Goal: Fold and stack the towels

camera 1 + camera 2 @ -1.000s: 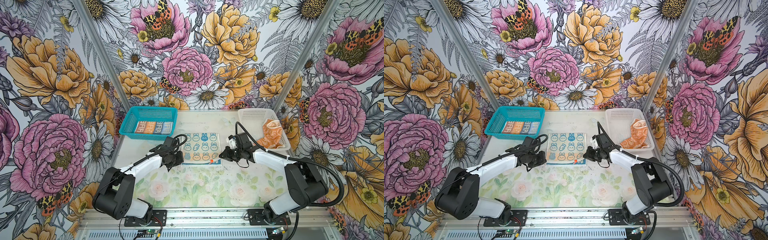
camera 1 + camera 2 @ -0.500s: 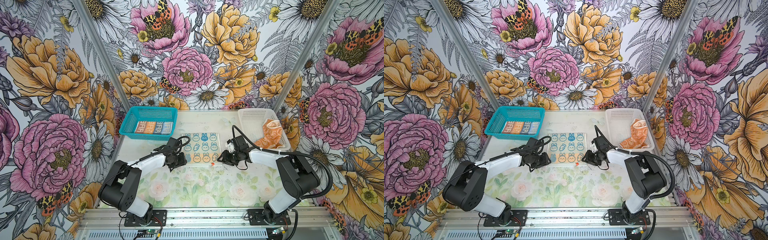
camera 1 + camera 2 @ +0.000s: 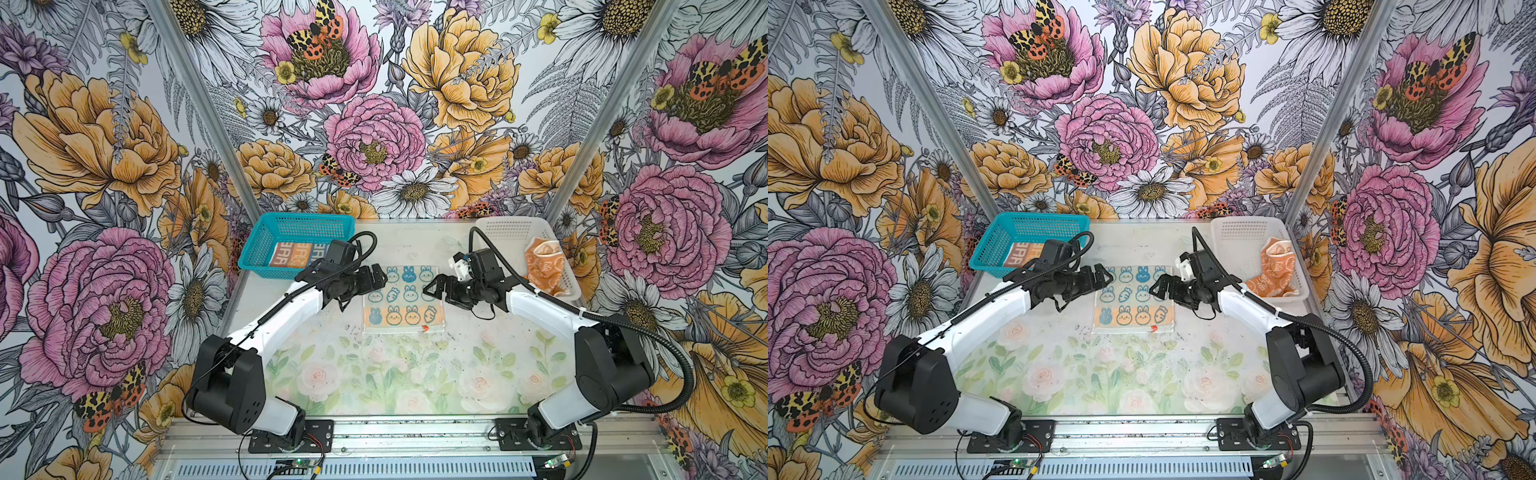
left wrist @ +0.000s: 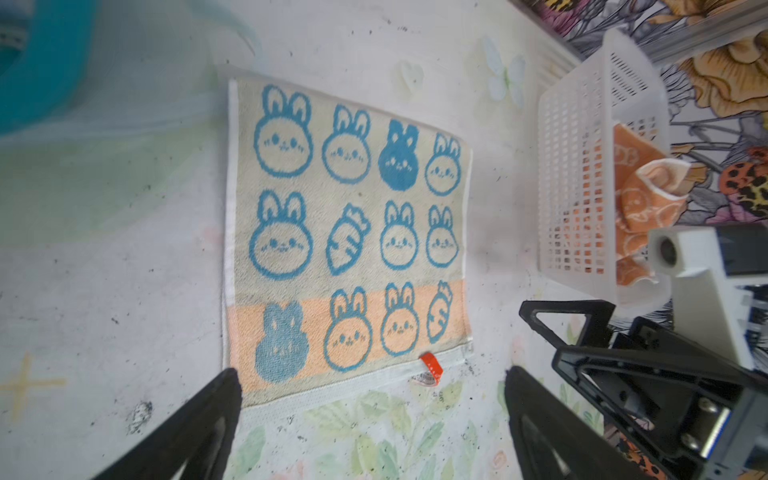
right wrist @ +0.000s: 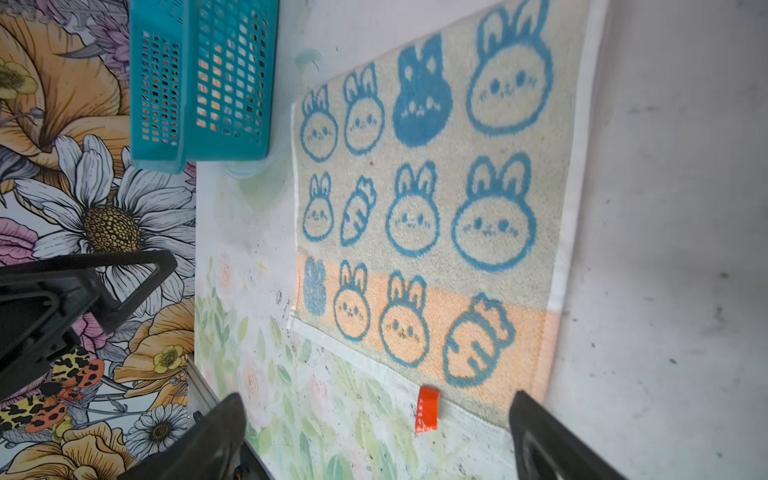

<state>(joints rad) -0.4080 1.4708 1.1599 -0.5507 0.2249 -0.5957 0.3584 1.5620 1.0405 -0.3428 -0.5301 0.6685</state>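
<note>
3 towels: cream towel (image 3: 403,299) flat at centre of table (image 3: 374,374), striped towel (image 3: 297,254) folded in teal basket (image 3: 266,245), orange towel (image 3: 544,266) crumpled in white basket (image 3: 505,232). 2 baskets, 2 grippers: left gripper (image 3: 381,276) & right gripper (image 3: 430,289) both spread wide, empty, flanking cream towel's sides.

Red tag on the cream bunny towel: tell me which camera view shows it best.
The right wrist view: the red tag is largest there, sharp against the cream bunny towel's white hem. The left wrist view shows the tag smaller, and in both top views it is only a red speck.
</note>
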